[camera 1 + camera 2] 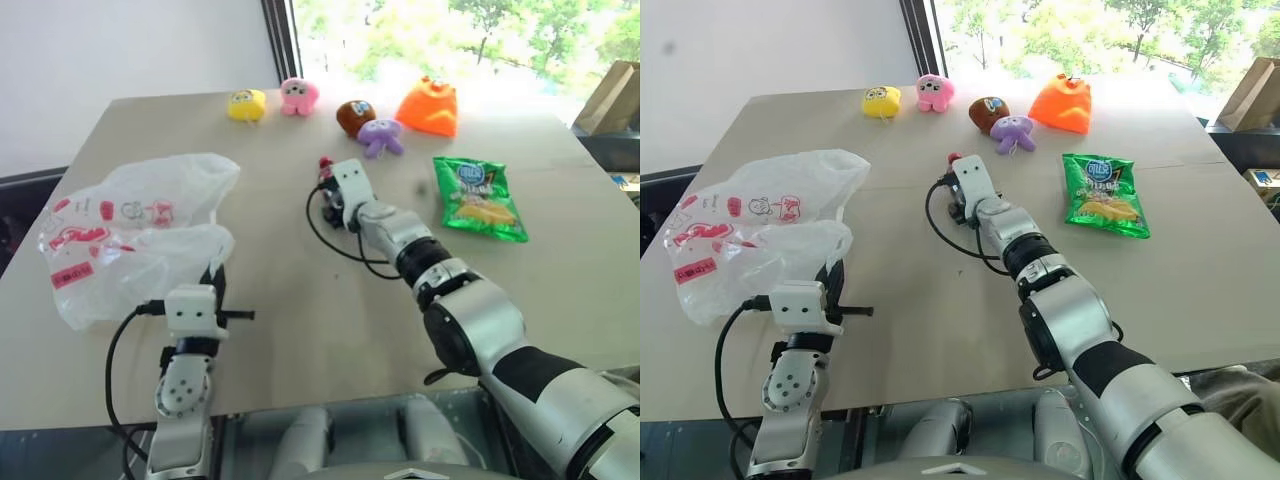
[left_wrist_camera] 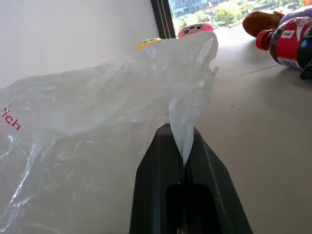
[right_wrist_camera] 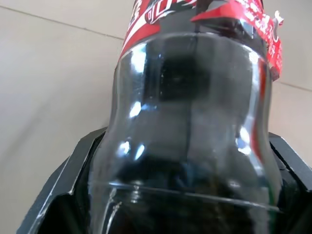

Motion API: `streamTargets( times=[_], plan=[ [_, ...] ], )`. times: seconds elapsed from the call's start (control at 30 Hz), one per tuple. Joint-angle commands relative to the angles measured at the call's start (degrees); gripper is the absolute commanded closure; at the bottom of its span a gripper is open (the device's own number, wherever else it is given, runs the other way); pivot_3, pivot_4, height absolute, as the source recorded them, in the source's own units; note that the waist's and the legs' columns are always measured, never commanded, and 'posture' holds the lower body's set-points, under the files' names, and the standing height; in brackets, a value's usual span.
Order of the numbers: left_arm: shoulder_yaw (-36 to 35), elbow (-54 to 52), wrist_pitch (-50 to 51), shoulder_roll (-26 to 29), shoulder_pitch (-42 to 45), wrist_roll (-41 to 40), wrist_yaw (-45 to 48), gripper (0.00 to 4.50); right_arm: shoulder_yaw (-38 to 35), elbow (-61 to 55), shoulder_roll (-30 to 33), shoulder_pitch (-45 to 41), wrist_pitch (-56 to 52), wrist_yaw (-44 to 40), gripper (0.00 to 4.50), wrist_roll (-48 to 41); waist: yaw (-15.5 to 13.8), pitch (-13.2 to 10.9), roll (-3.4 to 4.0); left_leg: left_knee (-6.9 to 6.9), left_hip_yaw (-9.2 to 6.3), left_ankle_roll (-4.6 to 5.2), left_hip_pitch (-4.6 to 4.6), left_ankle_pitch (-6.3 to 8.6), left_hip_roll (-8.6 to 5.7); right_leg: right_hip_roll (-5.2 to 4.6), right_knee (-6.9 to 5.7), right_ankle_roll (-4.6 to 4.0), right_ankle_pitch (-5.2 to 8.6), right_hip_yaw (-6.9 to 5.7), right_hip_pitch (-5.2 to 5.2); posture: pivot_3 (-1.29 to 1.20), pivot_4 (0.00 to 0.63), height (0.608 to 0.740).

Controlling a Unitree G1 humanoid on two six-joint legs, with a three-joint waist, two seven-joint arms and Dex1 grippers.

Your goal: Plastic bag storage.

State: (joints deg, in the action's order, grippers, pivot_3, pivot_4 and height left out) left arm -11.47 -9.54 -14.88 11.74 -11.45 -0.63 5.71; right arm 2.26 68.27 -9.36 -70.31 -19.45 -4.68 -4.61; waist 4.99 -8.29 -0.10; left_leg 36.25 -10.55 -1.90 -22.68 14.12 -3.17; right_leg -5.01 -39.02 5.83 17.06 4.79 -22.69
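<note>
The plastic bag (image 1: 130, 235) lies crumpled on the left of the tan surface (image 1: 300, 320), a twist of its film pinched between the left fingers (image 2: 161, 161), which are pressed together on it. The left arm reaches forward from the near edge. The right arm stretches to mid-surface, its fingers (image 3: 63, 185) set either side of a dark bottle (image 3: 195, 122) (red label). Toys (image 1: 380, 135) line the far edge by a window

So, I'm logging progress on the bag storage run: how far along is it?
Early stage. Done: the left gripper has pinched a twisted edge of the plastic bag. In hand: the right gripper has its fingers on either side of a dark cola bottle lying on the table. Left: the bag lies spread out, and nothing looks packed yet.
</note>
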Motion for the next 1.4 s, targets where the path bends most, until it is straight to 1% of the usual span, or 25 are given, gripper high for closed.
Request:
streamTargets(
  times=[0.03, 0.1, 0.2, 0.27, 0.33, 0.43, 0.53, 0.6, 0.63, 0.7, 0.77, 0.83, 0.9, 0.97, 1.03, 1.1, 1.2, 1.3, 1.4],
  plan=[
    [-3.0, -2.6, 1.9, -0.2, 2.8, -0.5, -3.2, 4.5, 0.0, -1.8, -0.3, -0.3, 6.9, -0.1, 1.32, 1.8, 0.0, 0.0, 0.02, 0.0, -0.01, 0.0, -0.01, 0.0, 0.0, 0.0, 0.0, 0.0, 0.0, 0.0, 0.0, 0.0, 0.15, 0.74],
    [-3.7, -1.8, 4.9, -0.4, 6.0, -1.3, -4.7, 4.5, -0.1, -2.7, 0.6, 0.5, 9.5, -0.6, 1.32, 2.3, 0.0, 0.0, 0.02, 0.0, -0.08, -0.04, -0.08, -0.02, 0.0, 0.02, 0.0, 0.0, 0.0, -0.07, -0.03, 0.0, 0.15, 0.74],
    [-3.1, 1.0, 8.0, 0.3, 12.7, -1.2, -4.9, 4.5, -3.0, -5.0, 2.0, 1.7, 11.8, -0.3, 1.32, 0.5, -0.1, 0.0, 0.03, 0.0, -0.11, -0.19, -0.13, -0.11, 0.0, 0.02, 0.02, 0.0, 0.0, -0.11, -0.02, 0.0, 0.15, 0.74],
    [0.2, 5.7, 9.4, 0.8, 21.6, -1.5, -1.9, 4.5, -3.8, -9.0, 5.7, 3.0, 15.0, 0.5, 1.32, 1.3, -0.6, -0.1, -0.01, 0.03, -0.18, -0.28, -0.19, -0.16, -0.04, 0.01, 0.04, 0.0, 0.0, -0.18, -0.01, 0.0, 0.15, 0.74],
    [3.0, 9.2, 9.9, 1.2, 27.0, -1.2, 1.1, 4.5, -4.5, -12.4, 8.0, 4.1, 16.2, 0.5, 1.32, 1.4, -1.1, -0.1, -0.02, 0.07, -0.26, -0.46, -0.28, -0.27, -0.08, -0.01, 0.05, 0.0, -0.01, -0.27, 0.0, 0.0, 0.15, 0.74],
    [7.4, 16.1, 8.5, 0.4, 35.0, -2.7, 7.6, 4.5, -7.0, -19.5, 12.8, 6.6, 14.9, 0.3, 1.32, 0.1, -0.9, -0.1, -0.03, 0.11, -0.25, -0.5, -0.33, -0.29, -0.12, -0.06, 0.11, 0.0, 0.0, -0.29, 0.01, 0.0, 0.15, 0.74],
    [9.3, 25.5, 6.8, -0.5, 44.1, -2.2, 9.9, 4.5, -9.3, -26.8, 18.8, 9.5, 13.2, 0.9, 1.32, 0.2, -0.8, -0.1, -0.04, 0.04, -0.25, -0.5, -0.43, -0.29, -0.1, -0.09, 0.18, -0.01, 0.0, -0.37, -0.11, 0.0, 0.15, 0.74],
    [11.1, 31.7, 4.9, -1.4, 49.7, -2.7, 13.5, 4.5, -11.5, -31.3, 23.1, 11.3, 11.1, 1.7, 1.32, -0.1, -0.9, -0.1, -0.04, 0.06, -0.2, -0.5, -0.62, -0.3, -0.1, -0.12, 0.15, -0.01, 0.0, -0.38, -0.31, 0.0, 0.15, 0.74],
    [12.4, 34.2, 3.7, -2.0, 51.8, -2.8, 16.2, 4.5, -12.5, -33.5, 25.0, 12.3, 9.9, 1.8, 1.32, -0.4, -0.8, -0.1, -0.04, 0.15, -0.22, -0.5, -0.89, -0.3, -0.1, -0.12, 0.13, -0.01, 0.0, -0.41, -0.53, 0.0, 0.15, 0.74],
    [15.1, 37.1, 1.6, -3.0, 54.0, -3.0, 21.6, 4.5, -13.8, -36.9, 28.0, 14.3, 8.0, 2.1, 1.32, -0.5, -0.6, -0.1, -0.04, 0.26, -0.15, -0.5, -1.18, -0.3, -0.13, -0.19, 0.08, -0.01, 0.0, -0.4, -0.77, 0.0, 0.15, 0.74],
    [17.3, 37.3, 0.3, -3.8, 54.2, -4.2, 27.3, 4.5, -14.8, -39.2, 29.6, 15.8, 6.7, 2.7, 1.32, -0.6, 0.1, -0.1, -0.04, 0.15, -0.04, -0.5, -1.17, -0.3, -0.18, -0.3, 0.13, -0.01, 0.0, -0.37, -0.81, 0.0, 0.15, 0.74],
    [20.0, 33.0, 0.9, -3.7, 51.7, -7.9, 36.2, 4.5, -15.8, -41.5, 30.4, 17.5, 5.1, 2.4, 1.32, -1.3, 1.0, -0.1, -0.03, 0.07, 0.08, -0.5, -1.17, -0.3, -0.18, -0.35, 0.13, -0.01, 0.0, -0.35, -0.91, 0.0, 0.15, 0.74],
    [23.4, 24.7, 2.7, -0.8, 46.6, -12.2, 46.1, 4.5, -16.5, -44.0, 30.7, 19.2, 3.5, 1.8, 1.32, -2.2, 2.0, -0.1, -0.02, -0.01, 0.21, -0.49, -1.11, -0.3, -0.13, -0.33, 0.11, -0.01, 0.0, -0.24, -0.96, 0.0, 0.15, 0.74],
    [24.2, 17.1, 5.4, 2.8, 41.5, -14.9, 50.3, 4.5, -16.7, -47.2, 30.3, 21.0, 1.6, -0.1, 1.32, -4.1, 2.8, -0.1, 0.01, -0.05, 0.3, -0.49, -1.06, -0.3, -0.02, -0.24, 0.07, -0.01, 0.0, -0.13, -1.0, 0.0, 0.15, 0.74],
    [22.4, 11.7, 6.3, 6.2, 36.7, -14.3, 48.9, 4.5, -15.9, -51.5, 29.9, 23.4, -1.2, -4.9, 1.32, -7.4, 3.1, -0.1, 0.04, 0.0, 0.33, -0.49, -1.01, -0.3, 0.07, -0.14, -0.04, -0.01, 0.0, -0.08, -1.0, 0.0, 0.15, 0.74],
    [20.3, 8.3, 6.6, 8.2, 33.2, -13.2, 46.0, 4.5, -15.1, -55.4, 29.8, 25.7, -3.8, -9.7, 1.32, -10.5, 3.1, -0.1, 0.06, 0.15, 0.35, -0.47, -0.95, -0.31, 0.07, -0.11, -0.3, -0.01, 0.0, -0.03, -0.99, 0.0, 0.15, 0.74],
    [14.5, 3.6, 7.1, 9.8, 26.2, -11.3, 38.0, 4.5, -11.7, -62.0, 31.7, 30.8, -8.4, -20.1, 1.32, -14.8, 2.7, -0.1, 0.07, 0.44, 0.35, -0.44, -0.89, -0.31, 0.05, -0.1, -0.63, -0.01, 0.0, -0.02, -0.95, 0.0, 0.15, 0.74],
    [9.9, 0.4, 7.8, 9.2, 20.0, -8.5, 30.0, 4.5, -9.5, -67.8, 33.5, 34.8, -13.8, -28.4, 1.32, -20.3, 1.6, -0.1, 0.07, 0.52, 0.3, -0.2, -0.77, -0.16, 0.05, -0.06, -0.74, 0.0, 0.0, -0.04, -0.81, 0.0, 0.15, 0.74],
    [6.5, -3.5, 8.5, 6.2, 15.4, -5.5, 20.9, 4.5, -5.9, -72.5, 36.4, 37.8, -19.0, -36.6, 1.32, -24.3, 0.2, -0.2, 0.06, 0.53, 0.29, -0.18, -0.63, -0.16, 0.04, -0.04, -0.74, 0.0, 0.0, -0.05, -0.67, 0.0, 0.15, 0.74]
  ],
)
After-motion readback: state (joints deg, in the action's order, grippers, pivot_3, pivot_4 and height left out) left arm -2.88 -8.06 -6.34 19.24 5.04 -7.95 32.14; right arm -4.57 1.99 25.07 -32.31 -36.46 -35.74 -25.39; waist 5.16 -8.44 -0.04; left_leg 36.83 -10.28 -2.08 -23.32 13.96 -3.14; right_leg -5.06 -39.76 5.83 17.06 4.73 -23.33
